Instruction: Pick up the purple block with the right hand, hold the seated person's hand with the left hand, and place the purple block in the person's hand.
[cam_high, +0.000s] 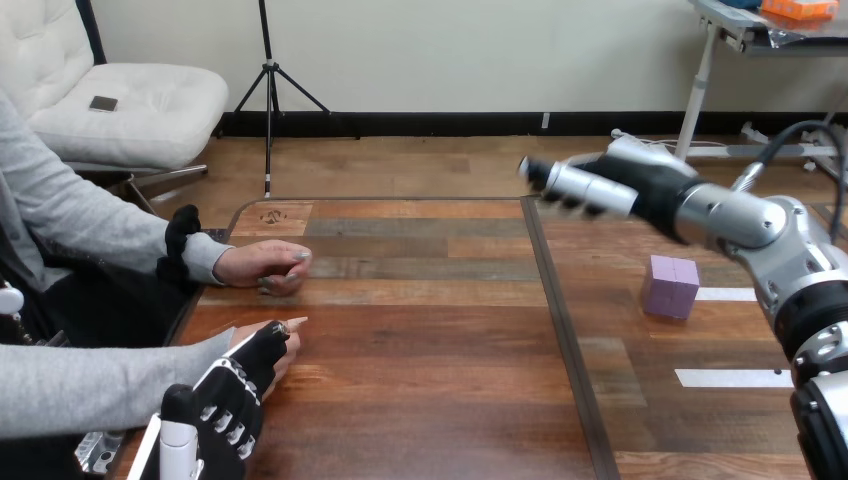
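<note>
Currently I have the wooden worktop (430, 400) across my head view, with a dark seam running front to back a little right of its middle. My right arm (760, 225) comes in from the right edge and reaches left, raised over the right half of the worktop. A person sits at the left side with both forearms on the worktop.

My right hand (600, 185) hangs in the air with its fingers stretched out roughly straight and pointing left. It holds nothing.

My left hand (235, 395) is low at the left of my view. It is over the back of the person's nearer hand (290, 340), and one of that hand's fingertips pokes out past it. My left hand is open, not clasped round the person's, but I cannot tell whether it is resting on top or held clear above. The person's farther hand (262, 265) lies loosely closed on the worktop, apart from both of mine.

The purple block (670, 287) sits on the worktop right of the seam, below my right hand and clear of it. A strip of white tape (727, 294) lies just beside the block on its right, and a second strip (733, 378) lies nearer me.
</note>
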